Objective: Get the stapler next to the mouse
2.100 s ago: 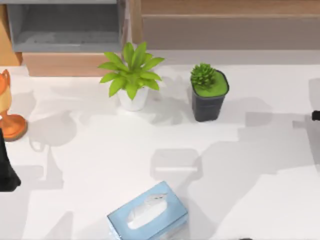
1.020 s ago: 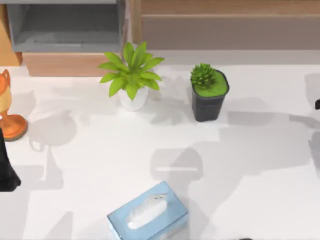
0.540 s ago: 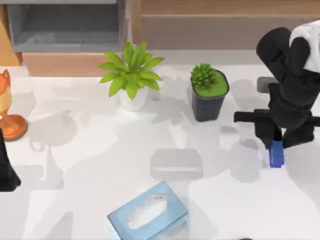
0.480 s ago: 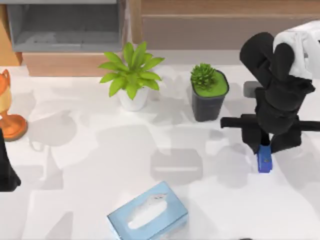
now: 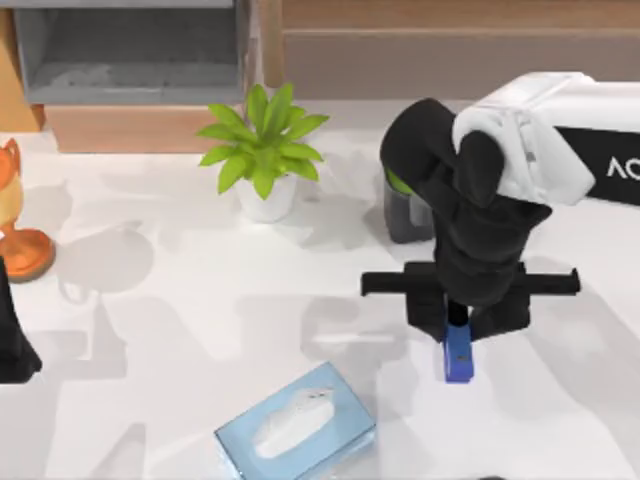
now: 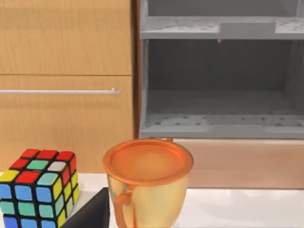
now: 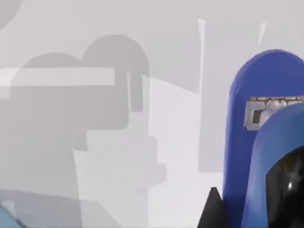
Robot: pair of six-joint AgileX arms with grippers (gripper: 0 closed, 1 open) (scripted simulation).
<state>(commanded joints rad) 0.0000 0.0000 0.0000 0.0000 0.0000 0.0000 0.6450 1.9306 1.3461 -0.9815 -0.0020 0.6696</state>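
Right hand [image 5: 457,335] clamped on one blue stapler [image 5: 458,354] above white bench [image 5: 180,310], one tissue box [image 5: 295,432], two potted plants.

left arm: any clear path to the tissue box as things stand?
Probably yes. The left arm sits parked at the table's left edge, and bare tabletop lies between it and the tissue box. The right gripper, shut on the stapler, is to the box's right, off that path.
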